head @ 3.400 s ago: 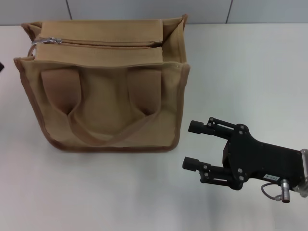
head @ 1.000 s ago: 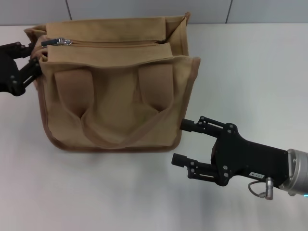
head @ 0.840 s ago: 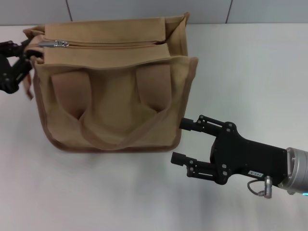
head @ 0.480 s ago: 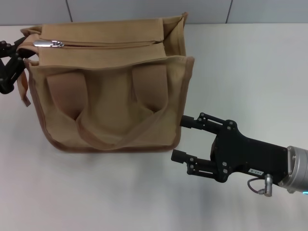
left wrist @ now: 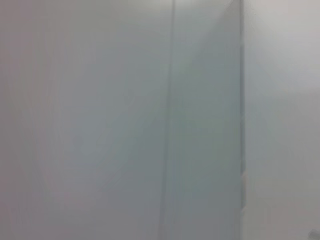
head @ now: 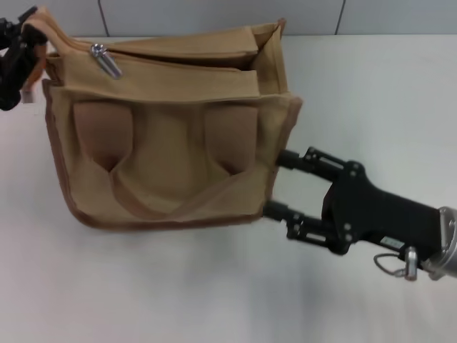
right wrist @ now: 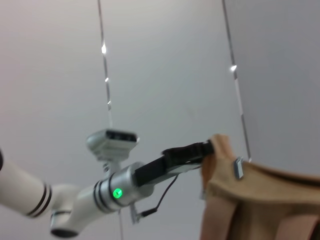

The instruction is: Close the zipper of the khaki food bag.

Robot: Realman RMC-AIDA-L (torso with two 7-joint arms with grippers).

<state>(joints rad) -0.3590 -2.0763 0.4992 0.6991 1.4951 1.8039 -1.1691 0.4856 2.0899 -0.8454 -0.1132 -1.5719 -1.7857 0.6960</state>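
The khaki food bag stands on the white table, tilted, with its left top corner raised. The zipper runs along the top, and its silver pull tab hangs at the left end. The top gapes near the right end. My left gripper is shut on the bag's left top corner; it also shows in the right wrist view, with the bag and the pull tab. My right gripper is open at the bag's lower right edge, both fingertips on the outer side of that edge.
The white table extends to the right and in front of the bag. A grey panelled wall stands behind it. The left wrist view shows only grey wall panels.
My left gripper has lifted the bag's left top corner, tilting the bag and swinging the pull tab down. My right gripper has moved up and left against the bag's lower right edge.
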